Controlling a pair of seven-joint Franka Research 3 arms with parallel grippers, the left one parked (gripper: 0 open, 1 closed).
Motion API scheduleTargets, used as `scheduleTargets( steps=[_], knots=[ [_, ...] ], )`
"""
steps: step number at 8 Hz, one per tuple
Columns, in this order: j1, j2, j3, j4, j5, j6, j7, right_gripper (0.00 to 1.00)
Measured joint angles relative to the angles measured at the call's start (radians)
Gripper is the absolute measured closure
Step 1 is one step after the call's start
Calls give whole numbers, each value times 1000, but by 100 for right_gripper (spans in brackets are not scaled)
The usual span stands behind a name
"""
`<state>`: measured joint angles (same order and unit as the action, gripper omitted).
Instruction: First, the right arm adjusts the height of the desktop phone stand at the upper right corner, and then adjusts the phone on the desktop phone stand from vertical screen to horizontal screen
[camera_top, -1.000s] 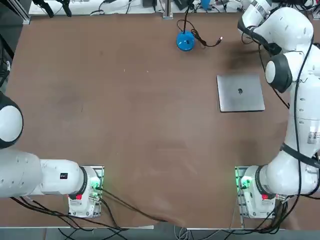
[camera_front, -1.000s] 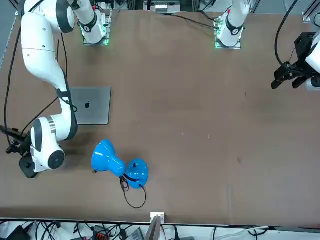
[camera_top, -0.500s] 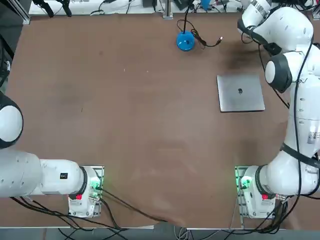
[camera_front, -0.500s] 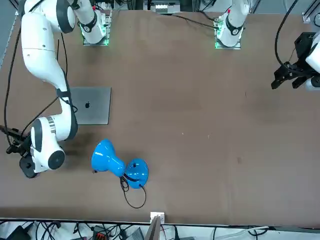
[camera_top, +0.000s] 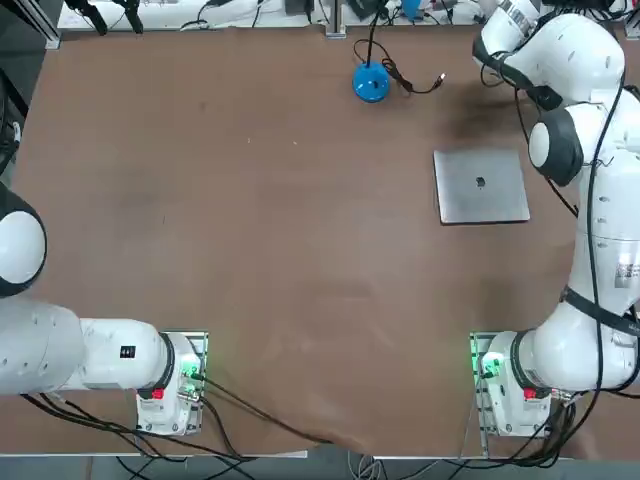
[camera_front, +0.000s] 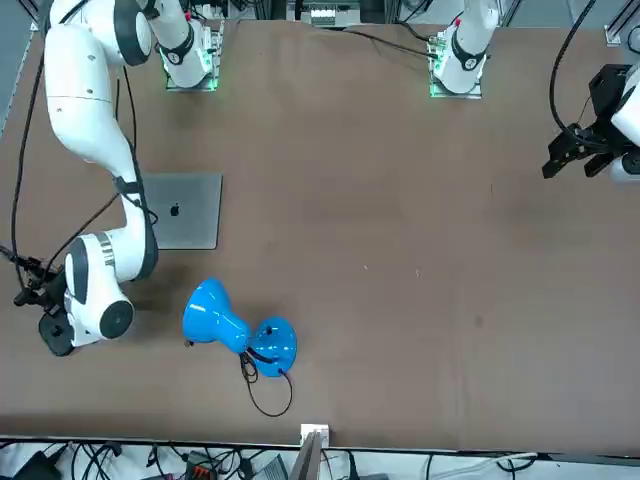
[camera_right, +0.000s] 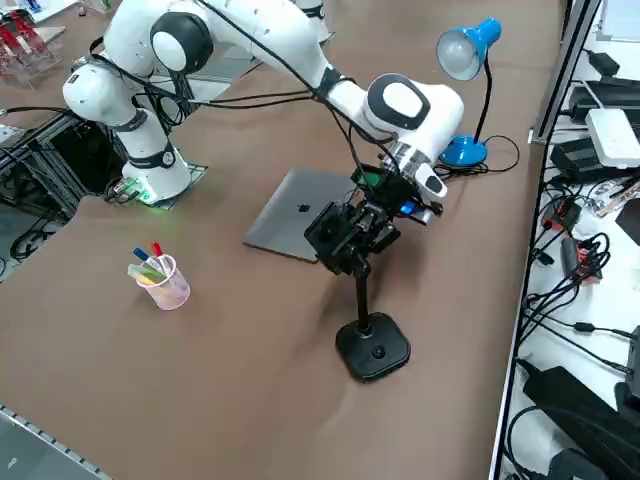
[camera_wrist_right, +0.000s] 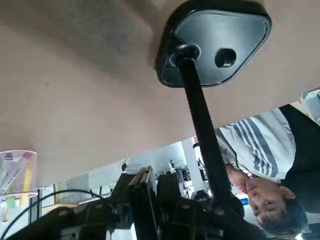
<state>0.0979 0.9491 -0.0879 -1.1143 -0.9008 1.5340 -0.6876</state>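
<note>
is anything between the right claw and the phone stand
Nothing visible stands between them. In the right side view the right claw is already at the top of the desktop phone stand, partly open at the head of its pole. The laptop and the pen cup lie off to the side.

Brown matte table — carries flat silver-grey laptop, blue round-based desk lamp, black square-based phone stand, pink mesh pen cup.

The right arm reaches from the upper left toward frame centre, wrist bent down, its claw partly open.
</note>
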Motion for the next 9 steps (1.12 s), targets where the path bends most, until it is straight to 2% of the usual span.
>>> scheduleTargets(
  steps=[9],
  knots=[
    [15,0,9,49,8,-2,0,78]
  ],
)
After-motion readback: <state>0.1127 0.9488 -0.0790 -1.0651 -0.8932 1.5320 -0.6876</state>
